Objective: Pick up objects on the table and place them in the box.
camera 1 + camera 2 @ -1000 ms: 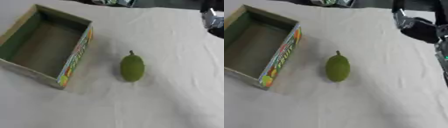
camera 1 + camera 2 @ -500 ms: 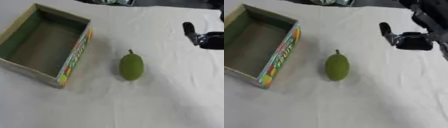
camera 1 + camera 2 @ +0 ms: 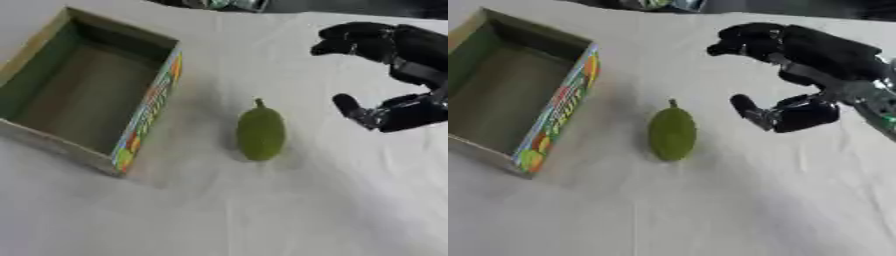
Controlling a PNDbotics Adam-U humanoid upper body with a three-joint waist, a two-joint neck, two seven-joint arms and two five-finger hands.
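We see a white table with a cloth-like surface. At its left sits an open box, set askew; its inside is dull green and bare, and its near long wall carries bright printing in orange, green and yellow.

To the right of the box, apart from it, lies a green fruit. It is oval, stem end pointing to the far side, flat on the table. Nothing touches it.

Our right hand comes in from the upper right, black, and hangs over the table right of the fruit. Fingers and thumb are spread wide with a clear gap between them, the fingers curving forward above, the thumb lower and pointing toward the fruit. It holds nothing. The thumb tip is near the fruit's right side but apart from it. The hand is well above the table.

Left hand shows in neither view.

Some dark and pale clutter lies at the far edge, too blurred to make out.
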